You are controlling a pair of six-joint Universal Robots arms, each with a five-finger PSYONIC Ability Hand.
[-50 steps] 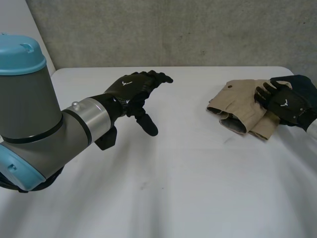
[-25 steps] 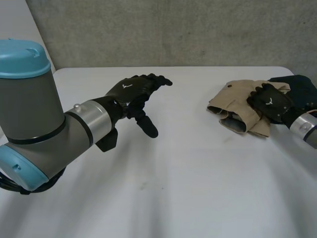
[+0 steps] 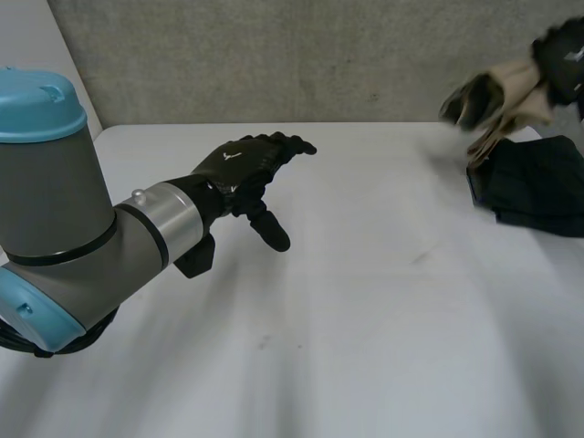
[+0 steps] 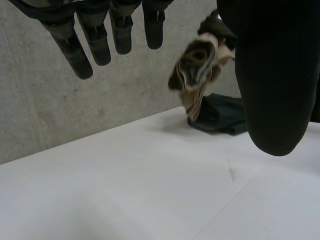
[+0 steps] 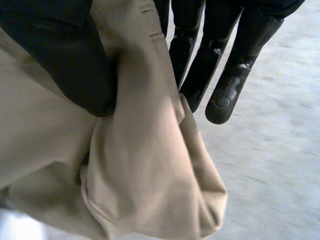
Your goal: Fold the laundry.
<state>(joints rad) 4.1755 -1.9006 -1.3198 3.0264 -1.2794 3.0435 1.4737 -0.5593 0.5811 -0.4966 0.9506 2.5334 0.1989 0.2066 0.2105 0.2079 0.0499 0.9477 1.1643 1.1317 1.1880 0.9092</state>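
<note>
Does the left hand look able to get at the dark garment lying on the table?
Probably: the left hand is open and bare table lies between it and the dark garment; whether the arm stretches that far is unclear.

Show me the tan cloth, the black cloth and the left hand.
tan cloth (image 3: 516, 84): head view, bunched middle.
black cloth (image 3: 534, 187): head view, its middle.
left hand (image 3: 239, 162): head view, its back.

Robot lab or test cell, by look. Plain white bench (image 3: 365, 319) set up against rough grey concrete wall (image 3: 319, 55). Industrial arm (image 3: 137, 237) with grey joints and light-blue cap (image 3: 36, 100), black left hand (image 3: 239, 167) above bench. Right hand (image 3: 564, 50) holds beige garment (image 3: 497, 91) pinched in fingers (image 5: 225, 95), clear of bench. Dark garment (image 3: 534, 182) lies at bench's far right corner.
</note>
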